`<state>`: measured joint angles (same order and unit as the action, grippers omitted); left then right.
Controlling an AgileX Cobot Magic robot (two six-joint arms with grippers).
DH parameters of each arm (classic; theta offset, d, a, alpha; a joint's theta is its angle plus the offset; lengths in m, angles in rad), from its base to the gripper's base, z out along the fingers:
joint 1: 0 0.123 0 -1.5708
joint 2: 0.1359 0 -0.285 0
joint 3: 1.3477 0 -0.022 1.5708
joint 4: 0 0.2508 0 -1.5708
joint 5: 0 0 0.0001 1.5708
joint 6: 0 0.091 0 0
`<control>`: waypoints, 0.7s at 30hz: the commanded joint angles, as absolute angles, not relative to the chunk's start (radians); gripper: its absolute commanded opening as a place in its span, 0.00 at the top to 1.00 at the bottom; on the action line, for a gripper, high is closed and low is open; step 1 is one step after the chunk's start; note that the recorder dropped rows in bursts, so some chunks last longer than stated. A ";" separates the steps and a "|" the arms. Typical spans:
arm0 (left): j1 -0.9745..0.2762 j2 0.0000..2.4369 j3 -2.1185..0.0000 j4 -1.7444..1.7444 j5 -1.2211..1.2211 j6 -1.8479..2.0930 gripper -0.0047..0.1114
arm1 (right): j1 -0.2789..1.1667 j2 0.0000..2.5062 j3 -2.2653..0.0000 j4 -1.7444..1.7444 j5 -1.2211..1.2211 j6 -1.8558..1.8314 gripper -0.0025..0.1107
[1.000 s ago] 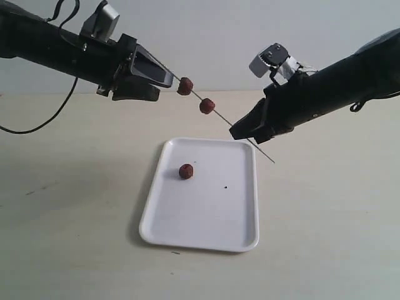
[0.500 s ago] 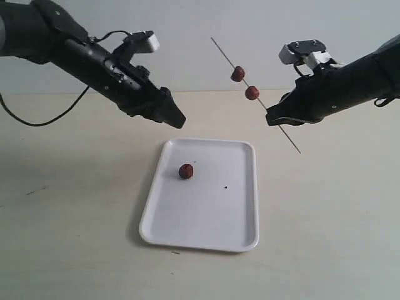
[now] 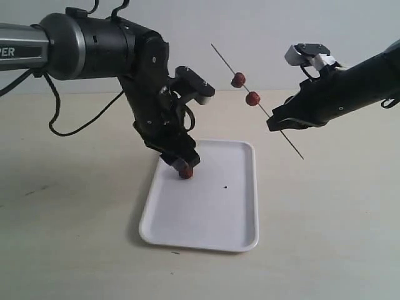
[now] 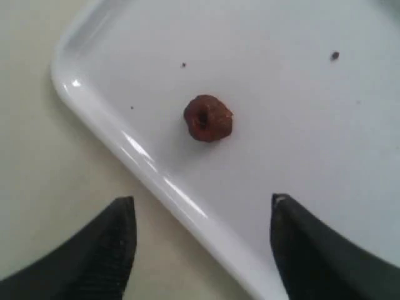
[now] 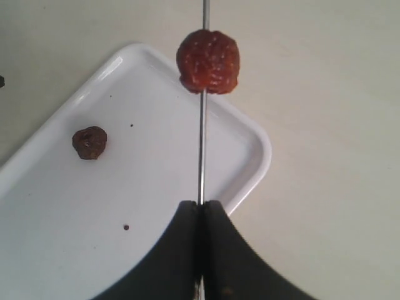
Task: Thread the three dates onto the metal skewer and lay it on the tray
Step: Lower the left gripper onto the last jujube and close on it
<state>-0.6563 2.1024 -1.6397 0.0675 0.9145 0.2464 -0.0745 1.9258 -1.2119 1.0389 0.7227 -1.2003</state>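
Black left arm point(image 3: 100, 47), grey band; black right arm point(image 3: 350, 87); white camera point(image 3: 307, 54); black cable point(image 3: 69, 134); black jaws.

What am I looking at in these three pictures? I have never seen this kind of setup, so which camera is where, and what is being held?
This is a robot with two black arms, each ending in a gripper. The wide picture comes from a camera standing off the arms. The other two come from a camera on each wrist, looking out past that arm's gripper.

On the pale table lies a white tray. The right gripper is shut on a thin metal skewer, held slanted in the air. An upper date and a lower date are threaded on it. The third date lies loose on the tray.

The left gripper is open and low over the tray, close to that third date. It is not touching the date.
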 commanded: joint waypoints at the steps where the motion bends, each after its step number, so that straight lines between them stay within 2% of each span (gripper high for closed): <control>1: -0.661 2.134 -1.765 0.075 1.063 0.103 0.43 | -0.077 1.919 -1.214 1.040 0.728 -1.201 0.98; 7: -0.680 2.244 -1.931 0.068 1.173 0.000 0.43 | -0.077 1.919 -1.214 1.040 0.727 -1.201 0.98; 12: -0.683 2.350 -1.993 0.071 1.129 -0.136 0.43 | -0.077 1.919 -1.214 1.040 0.730 -1.201 0.98; 21: -0.667 2.426 -2.038 0.067 1.120 -0.144 0.43 | -0.075 1.919 -1.214 1.040 0.759 -1.210 0.98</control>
